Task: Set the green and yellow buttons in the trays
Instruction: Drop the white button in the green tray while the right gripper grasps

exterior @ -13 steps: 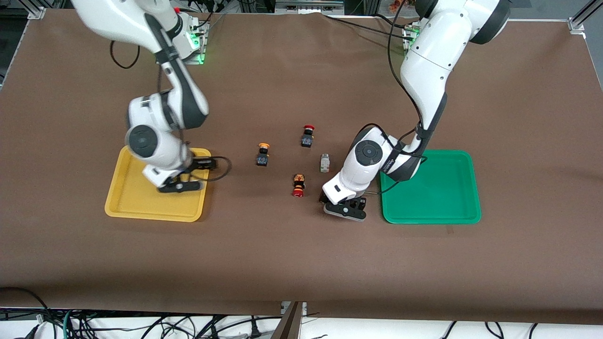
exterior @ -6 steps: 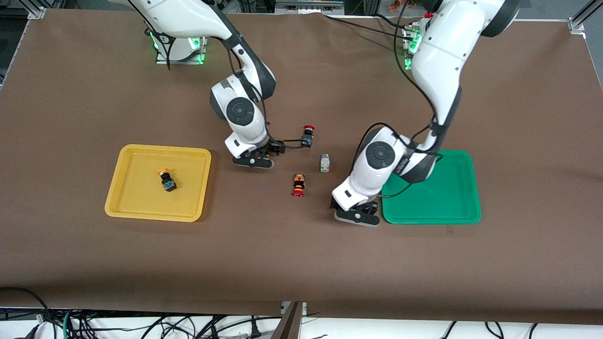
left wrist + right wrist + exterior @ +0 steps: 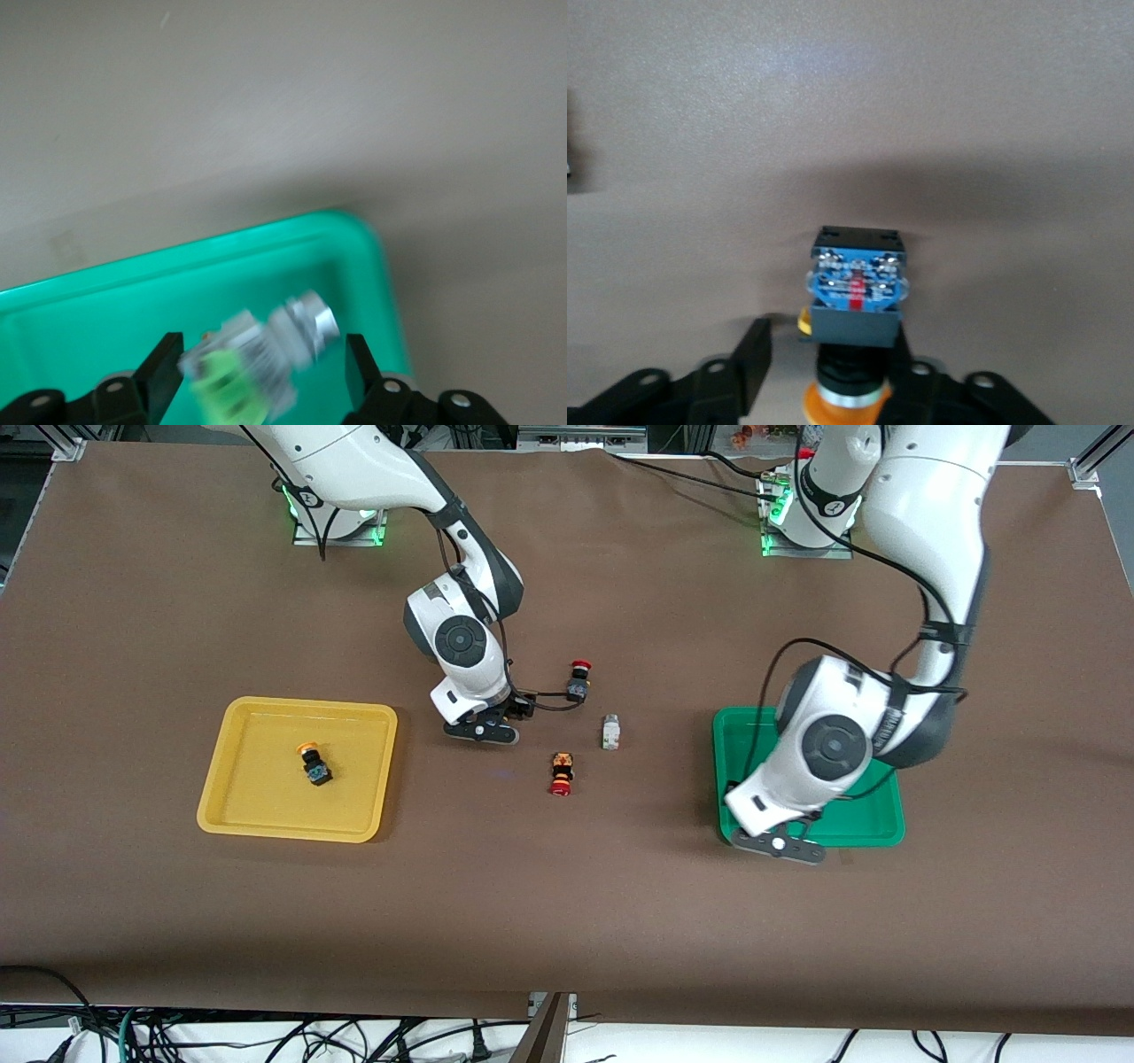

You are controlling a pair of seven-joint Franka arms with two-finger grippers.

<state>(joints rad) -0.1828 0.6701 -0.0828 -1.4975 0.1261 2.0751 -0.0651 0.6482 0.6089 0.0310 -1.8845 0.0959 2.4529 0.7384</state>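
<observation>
My left gripper (image 3: 780, 846) hangs over the corner of the green tray (image 3: 737, 742) that lies nearest the front camera. In the left wrist view its fingers stand apart (image 3: 261, 347), with a whitish-grey and green button (image 3: 266, 359) tilted and loose between them over the tray (image 3: 106, 305). My right gripper (image 3: 483, 731) is low at mid-table, open (image 3: 828, 341) around a yellow-capped button (image 3: 855, 301) lying on the cloth. Another yellow-capped button (image 3: 313, 765) lies in the yellow tray (image 3: 266, 828). A second whitish-grey button (image 3: 610, 732) lies between the arms.
Two red-capped black switches lie on the brown cloth: one (image 3: 578, 682) beside my right gripper toward the robots' bases, one (image 3: 560, 772) nearer the front camera. Cables trail from both wrists.
My right arm left a yellow-capped button in the yellow tray and moved to the one at mid-table. My left gripper carried the green button from the cloth to over the green tray.
</observation>
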